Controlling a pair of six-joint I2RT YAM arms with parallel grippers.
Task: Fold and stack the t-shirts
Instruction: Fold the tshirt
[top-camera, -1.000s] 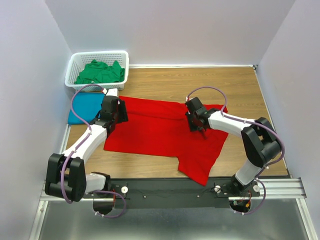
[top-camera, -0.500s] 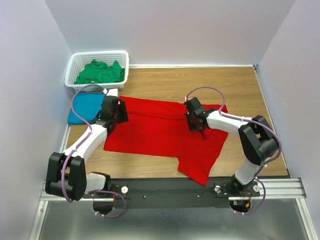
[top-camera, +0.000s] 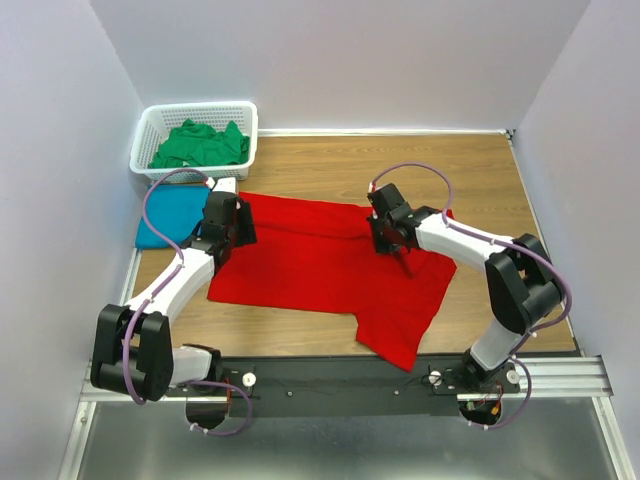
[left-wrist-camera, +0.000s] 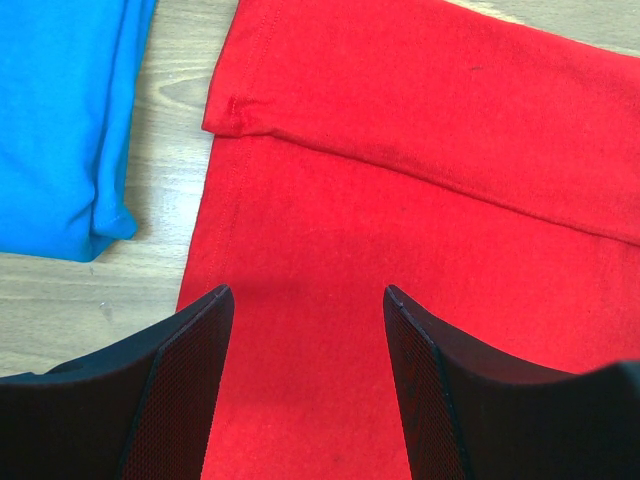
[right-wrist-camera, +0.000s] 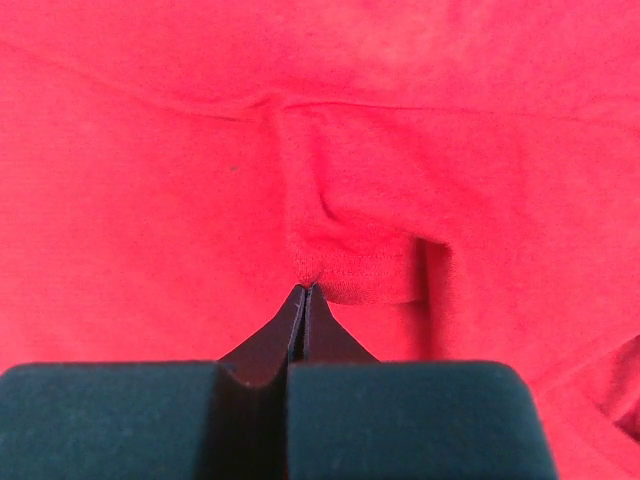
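Note:
The red t-shirt (top-camera: 310, 260) lies spread flat across the middle of the table, one sleeve hanging toward the near edge. My right gripper (top-camera: 400, 250) is on its right part. In the right wrist view its tips (right-wrist-camera: 303, 292) are shut on the corner of a small hemmed flap (right-wrist-camera: 370, 270) of the red cloth. My left gripper (top-camera: 230, 235) hovers over the shirt's left edge, open with only red cloth (left-wrist-camera: 420, 200) under the gap (left-wrist-camera: 305, 300). A folded teal t-shirt (top-camera: 168, 215) (left-wrist-camera: 60, 120) lies left of it. The green t-shirt (top-camera: 200, 145) sits crumpled in the basket.
The white lattice basket (top-camera: 200, 107) stands at the back left corner. Walls close in on the left, back and right. Bare wooden table (top-camera: 400, 165) shows behind the red shirt and at the right (top-camera: 500, 300).
The right gripper's jaws have closed onto the flap of the red shirt, and its wrist has shifted slightly toward the back. The left arm has not moved.

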